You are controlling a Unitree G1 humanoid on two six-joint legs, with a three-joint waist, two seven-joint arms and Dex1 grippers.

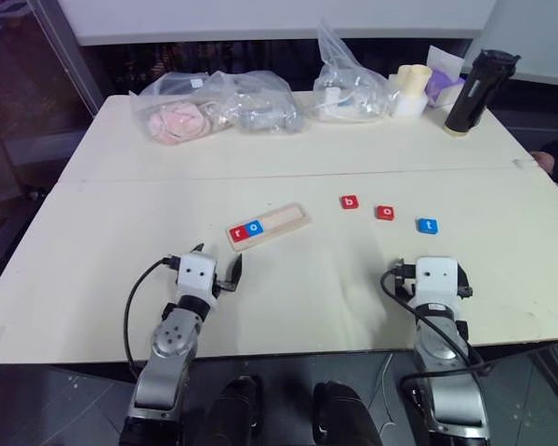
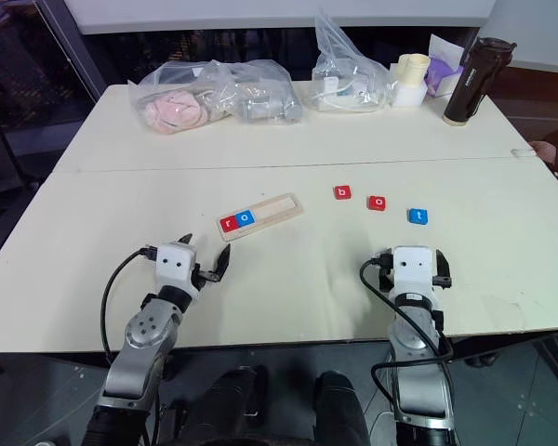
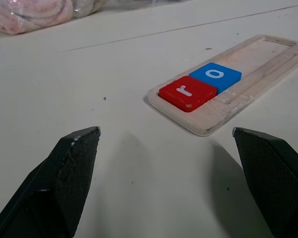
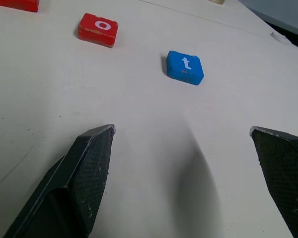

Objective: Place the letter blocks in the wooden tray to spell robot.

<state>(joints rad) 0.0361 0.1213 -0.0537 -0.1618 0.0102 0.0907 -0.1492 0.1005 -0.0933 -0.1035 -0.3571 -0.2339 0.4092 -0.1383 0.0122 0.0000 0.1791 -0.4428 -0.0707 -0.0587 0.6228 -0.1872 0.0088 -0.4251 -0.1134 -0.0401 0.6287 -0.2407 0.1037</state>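
wooden tray [image 1: 268, 226]: red r [image 3: 187, 92], blue o [image 3: 215, 75] seated at its left end | loose to its right: red b [image 1: 351, 202], red o [image 1: 385, 213], blue t [image 1: 428, 225] | left gripper [image 1: 217, 265], right gripper [image 4: 184, 136]: spread wide, empty | risk: grabbing o before b misorders; an off-centre pinch skids a flat tile.

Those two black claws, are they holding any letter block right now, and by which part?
Nothing is held. The left gripper and right gripper are both open over bare table, touching no block.
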